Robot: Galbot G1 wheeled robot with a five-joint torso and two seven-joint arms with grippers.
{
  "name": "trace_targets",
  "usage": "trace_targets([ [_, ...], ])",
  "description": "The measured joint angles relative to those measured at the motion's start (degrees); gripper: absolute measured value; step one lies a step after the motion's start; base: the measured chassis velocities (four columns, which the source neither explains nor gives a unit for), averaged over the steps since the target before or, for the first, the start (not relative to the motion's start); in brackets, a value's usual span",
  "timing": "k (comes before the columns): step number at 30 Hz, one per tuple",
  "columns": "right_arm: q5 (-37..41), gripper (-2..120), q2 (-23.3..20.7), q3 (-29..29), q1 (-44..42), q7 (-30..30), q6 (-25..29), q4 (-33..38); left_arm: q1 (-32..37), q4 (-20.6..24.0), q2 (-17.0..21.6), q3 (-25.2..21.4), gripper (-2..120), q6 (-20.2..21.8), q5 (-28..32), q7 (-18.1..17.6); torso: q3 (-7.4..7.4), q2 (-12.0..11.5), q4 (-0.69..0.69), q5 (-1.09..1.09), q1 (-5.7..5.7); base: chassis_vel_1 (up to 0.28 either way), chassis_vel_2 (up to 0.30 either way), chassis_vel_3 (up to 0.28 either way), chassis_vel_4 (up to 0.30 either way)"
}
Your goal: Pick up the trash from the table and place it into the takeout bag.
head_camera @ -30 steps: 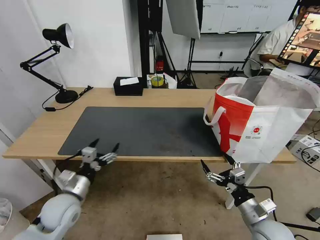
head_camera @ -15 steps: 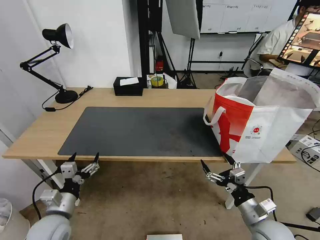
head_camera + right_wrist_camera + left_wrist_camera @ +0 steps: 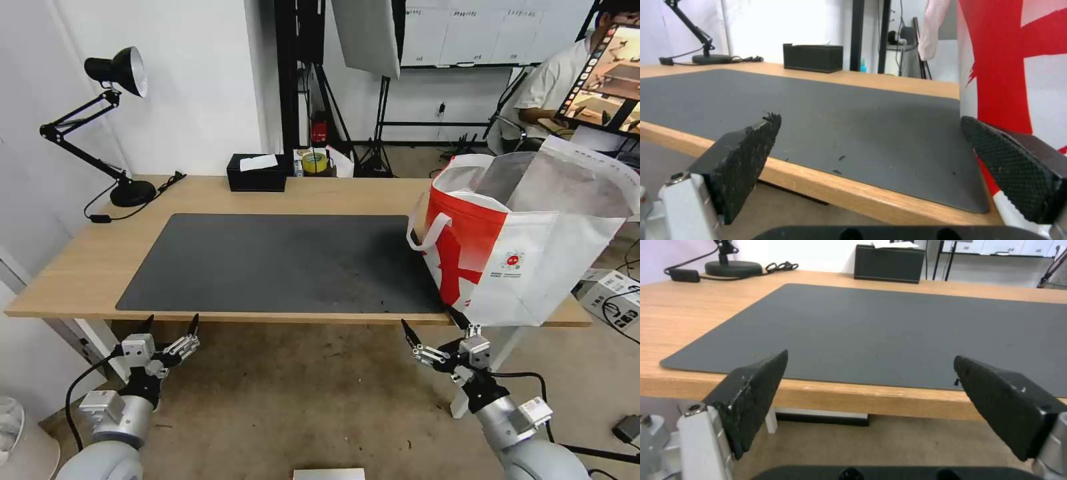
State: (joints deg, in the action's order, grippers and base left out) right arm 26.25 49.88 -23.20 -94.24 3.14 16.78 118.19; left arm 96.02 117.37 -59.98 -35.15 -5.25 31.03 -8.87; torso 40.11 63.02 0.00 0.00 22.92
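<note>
The takeout bag (image 3: 527, 240) stands upright and open on the right end of the table (image 3: 87, 260), white and red-orange with a foil lining; its red panel (image 3: 996, 66) is close beside my right gripper. The dark grey mat (image 3: 287, 263) (image 3: 907, 326) (image 3: 818, 113) lies bare. The trash is out of view. My left gripper (image 3: 171, 325) (image 3: 869, 373) hangs open just in front of the table's front edge at the left. Open as well, my right gripper (image 3: 430, 319) (image 3: 871, 133) sits at the front edge near the bag.
A black tissue box (image 3: 257, 172) (image 3: 889, 262) (image 3: 812, 57) stands at the table's back edge. A black desk lamp (image 3: 117, 120) with its cable occupies the back left corner. Tripods and a roll of tape (image 3: 315, 162) stand behind the table. Boxes and cables lie on the floor at right.
My left gripper has dropped from over the mat's front edge to just in front of the table edge and drawn back towards me, staying open. The right arm has not moved.
</note>
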Motion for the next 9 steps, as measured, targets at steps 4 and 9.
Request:
trace_targets([
  [4, 0.0, 100, 0.0, 0.0, 0.0, 0.0, 0.0, 0.0, 0.0, 0.0, 0.0, 0.0, 100, 0.0, 0.0, 0.0, 0.00, 0.0, 0.00, 0.00, 0.00, 0.000, 0.000, 0.000, 0.000],
  [9, 0.0, 100, 0.0, 0.0, 0.0, 0.0, 0.0, 0.0, -0.1, 0.0, 0.0, 0.1, 100, 0.0, 0.0, 0.0, 0.00, 0.0, 0.00, 0.00, 0.00, 0.000, 0.000, 0.000, 0.000],
])
